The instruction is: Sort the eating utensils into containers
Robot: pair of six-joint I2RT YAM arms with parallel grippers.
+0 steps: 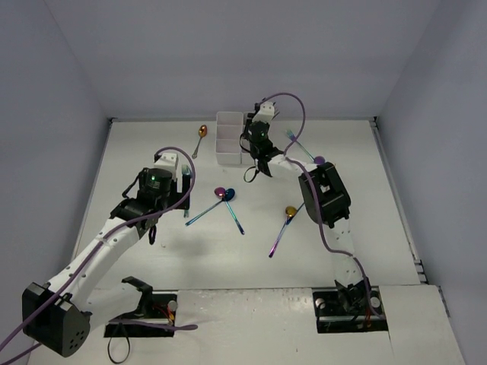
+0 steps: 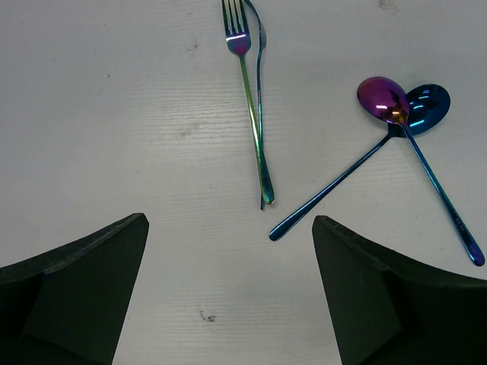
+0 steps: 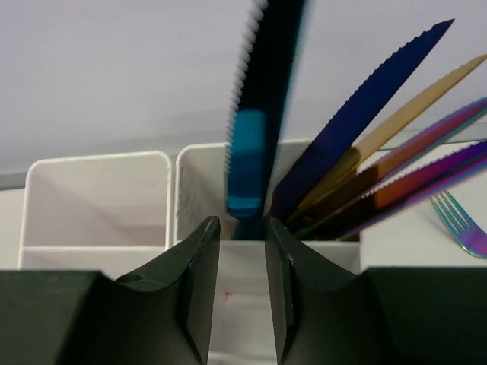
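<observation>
Blue knife (image 3: 245, 160) upright in containers (image 3: 99, 201), blade up, between right claw (image 3: 242, 230).

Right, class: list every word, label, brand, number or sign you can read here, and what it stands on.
None can be read.
The white compartment block, the knives standing in it, the iridescent fork and the crossed spoons show no lettering.
The left arm shows only a green light.

Knives (image 3: 358, 99) lean in white containers (image 3: 99, 198); 2 crossed spoons (image 2: 383, 101), fork (image 2: 251, 106) outside.
</observation>
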